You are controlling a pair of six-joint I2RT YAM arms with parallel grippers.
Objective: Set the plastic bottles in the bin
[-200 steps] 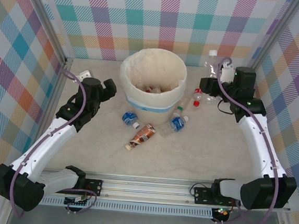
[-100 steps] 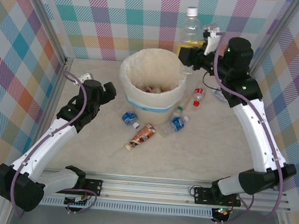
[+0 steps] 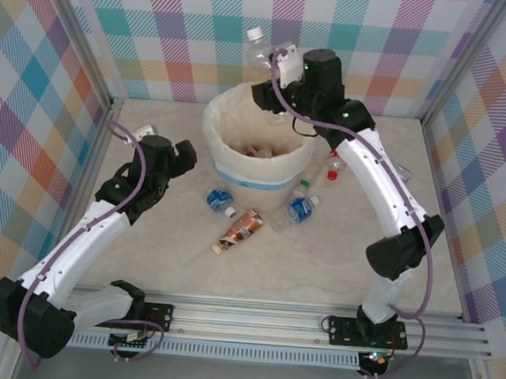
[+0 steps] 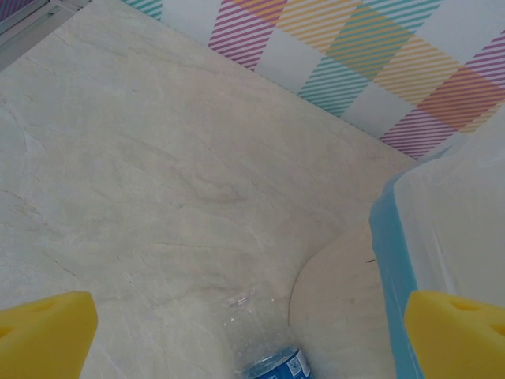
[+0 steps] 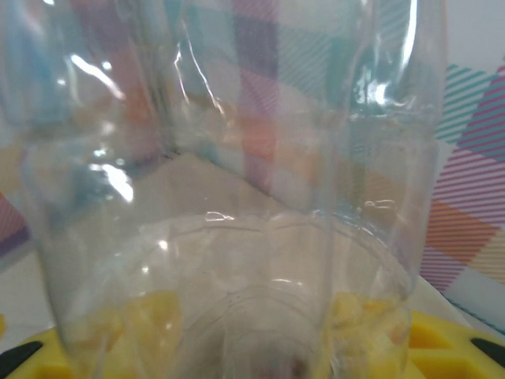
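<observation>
Nearest, small labelled plastic bottles (image 3: 239, 230) lie loose on the pale marbled table (image 3: 335, 259), waiting for pickup. Left of the round cream-white plastic bin (image 3: 254, 179), the left gripper (image 3: 183, 154) hangs spread wide and empty. Over the bin's far rim, the right gripper (image 3: 273, 87) clamps a clear white-capped plastic bottle (image 3: 261, 55), apparently placed to drop it in. A second ago it was lower, over the table's far right.

The bin (image 3: 213, 137) stands at the back, and its top is clear from above. The right hand (image 3: 271, 80) with a clear bottle (image 3: 258, 52) hangs over the far rim. In front of the bin, small bottles (image 3: 239, 228) lie near each other and block the way low down. The surface (image 3: 317, 266) nearer the front is bare and wide. The left hand (image 3: 185, 151) has bare surface between the bin and the wall. Checked walls (image 3: 49, 92) close three sides.
</observation>
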